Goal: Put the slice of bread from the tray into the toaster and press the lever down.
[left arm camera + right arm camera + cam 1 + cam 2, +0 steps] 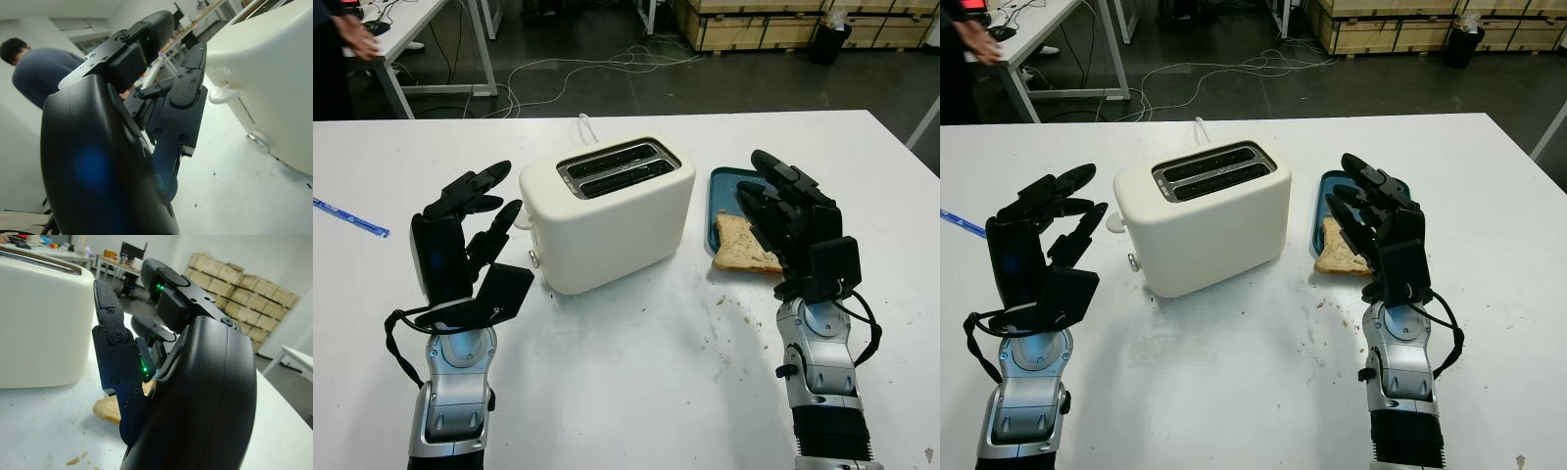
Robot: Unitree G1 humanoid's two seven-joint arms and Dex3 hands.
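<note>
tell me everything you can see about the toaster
The toaster is a cream, smooth-shelled two-slot model, plastic by its look, with rounded corners. Its two long slots sit in a dark metal-edged top and hold nothing. It stands upright on the white table, turned at an angle, between the left robot hand and the blue tray. A white lever and a round knob sit on the end facing the left robot hand. A white cord leaves its back. Neither hand touches it.

A white table [636, 392] fills the frame, with a cream toaster [607, 211] at centre, a blue tray [722, 186] to its right, and a blue strip [350, 217] at the left edge.
</note>
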